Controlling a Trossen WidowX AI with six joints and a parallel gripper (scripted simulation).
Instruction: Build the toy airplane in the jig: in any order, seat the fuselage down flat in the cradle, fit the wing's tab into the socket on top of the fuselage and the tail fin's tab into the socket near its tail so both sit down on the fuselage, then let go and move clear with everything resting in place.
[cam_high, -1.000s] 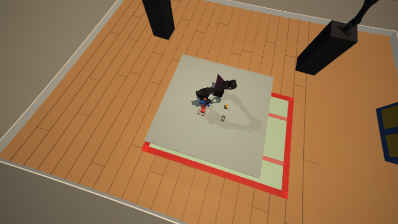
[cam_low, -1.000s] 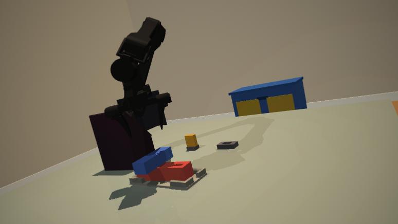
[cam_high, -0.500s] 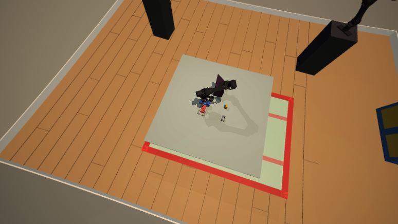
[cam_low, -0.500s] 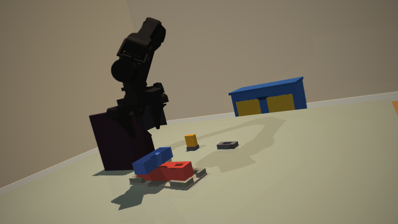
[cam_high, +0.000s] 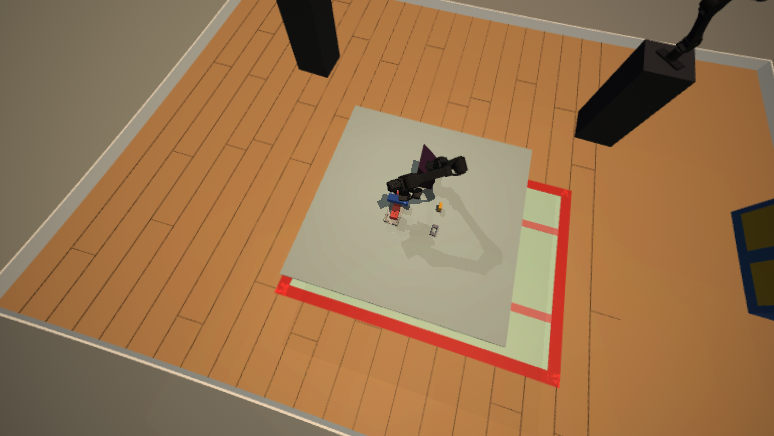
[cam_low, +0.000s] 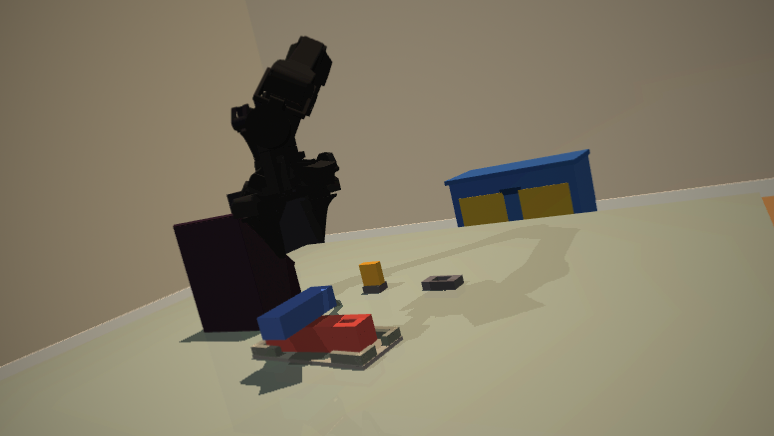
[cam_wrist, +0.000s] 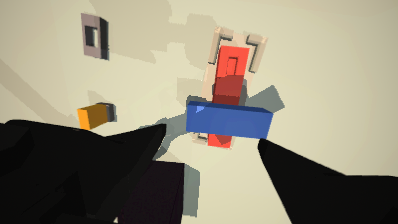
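The red fuselage (cam_high: 394, 214) (cam_low: 352, 338) (cam_wrist: 235, 51) lies in the pale cradle (cam_low: 349, 357) (cam_wrist: 256, 56), with an open socket showing near one end. The blue wing (cam_high: 398, 200) (cam_low: 296, 313) (cam_wrist: 230, 121) lies crosswise on top of it; its tab is hidden, so I cannot tell how deep it sits. The orange tail fin (cam_high: 440, 205) (cam_low: 371, 274) (cam_wrist: 91, 116) stands in a small dark holder (cam_low: 374, 288) (cam_wrist: 111, 112) beside the cradle. My gripper (cam_high: 410, 196) (cam_low: 304, 248) (cam_wrist: 211, 135) is open and empty above the wing, its fingers wide apart.
A grey slotted holder (cam_high: 433, 234) (cam_low: 454, 282) (cam_wrist: 90, 50) with nothing in it lies near the tail fin. The dark block (cam_high: 426, 162) (cam_low: 216, 281) (cam_wrist: 155, 195) at the arm's base stands close behind the cradle. A blue and yellow cabinet (cam_low: 519, 189) is far off.
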